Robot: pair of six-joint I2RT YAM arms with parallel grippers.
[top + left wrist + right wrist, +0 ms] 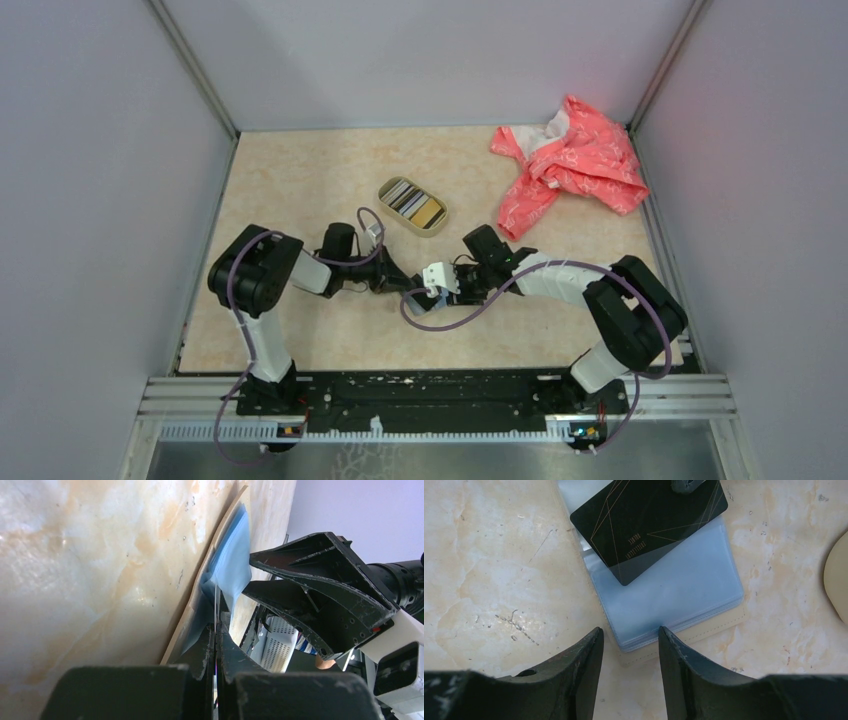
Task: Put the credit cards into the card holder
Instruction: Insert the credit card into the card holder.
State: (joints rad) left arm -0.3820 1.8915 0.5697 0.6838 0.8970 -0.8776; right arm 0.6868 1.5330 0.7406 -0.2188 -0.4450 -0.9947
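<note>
The card holder [704, 595] lies open on the table, its clear bluish sleeves on a beige cover. A black credit card [644, 525] with thin gold lines sits partly inside the top sleeve. My left gripper [216, 630] is shut on this card, seen edge-on between its fingers, and its tip [689, 484] shows at the card's far end. My right gripper [629, 635] is open and empty, just above the holder's near corner. In the top view both grippers meet at the table's middle and partly hide the holder. More credit cards, striped [402, 196] and yellow [428, 212], lie in an oval dish.
The oval tan dish [381, 190] stands just beyond the grippers; its rim shows at the right edge of the right wrist view [836, 580]. A crumpled pink cloth [570, 165] lies at the back right. Metal rails and walls border the table.
</note>
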